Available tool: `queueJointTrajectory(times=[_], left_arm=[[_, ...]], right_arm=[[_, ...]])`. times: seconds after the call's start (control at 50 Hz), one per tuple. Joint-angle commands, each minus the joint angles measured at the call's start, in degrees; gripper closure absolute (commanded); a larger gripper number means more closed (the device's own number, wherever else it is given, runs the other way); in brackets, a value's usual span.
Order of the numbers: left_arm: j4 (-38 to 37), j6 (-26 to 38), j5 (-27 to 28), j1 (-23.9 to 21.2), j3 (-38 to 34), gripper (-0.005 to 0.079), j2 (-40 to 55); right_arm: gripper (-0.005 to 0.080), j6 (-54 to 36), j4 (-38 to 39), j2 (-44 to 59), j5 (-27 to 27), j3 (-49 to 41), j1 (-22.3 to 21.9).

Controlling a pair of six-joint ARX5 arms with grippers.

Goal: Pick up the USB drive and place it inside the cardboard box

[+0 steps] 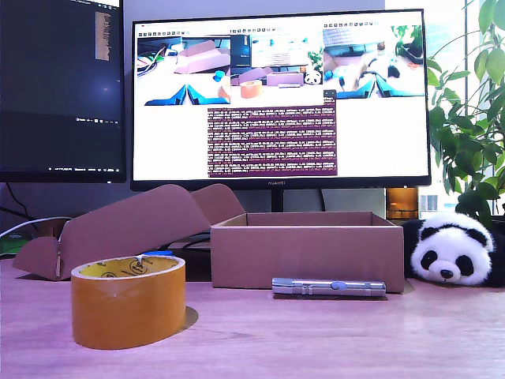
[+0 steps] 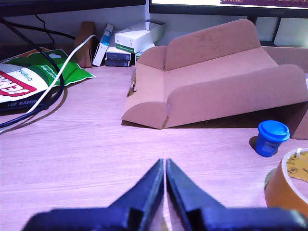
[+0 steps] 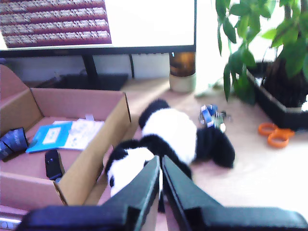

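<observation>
Inside cardboard box [image 3: 91, 159]: USB drive [image 3: 52, 164] | my first gripper [image 2: 162, 166]: fingers together | my second gripper [image 3: 160, 163]: fingers together

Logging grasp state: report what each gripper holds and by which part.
Nothing is held. My first gripper is shut on nothing above bare desk; my second gripper is shut and empty over the panda toy.
</observation>
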Motion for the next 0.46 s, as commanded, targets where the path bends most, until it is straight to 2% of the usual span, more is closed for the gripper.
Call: queueJointTrajectory(times=[0.0, 0.44], left_arm=[[0.3, -0.1, 0.1, 0.0, -1.5, 0.0761, 0.0], [0.2, -0.1, 0.1, 0.0, -1.5, 0.0761, 0.0]], right_arm=[[0.0757, -0.1, 0.8, -1.9, -0.1, -1.8, 0.3], [0.0757, 0.9, 0.2, -12.2, -0.2, -2.3, 0.3]])
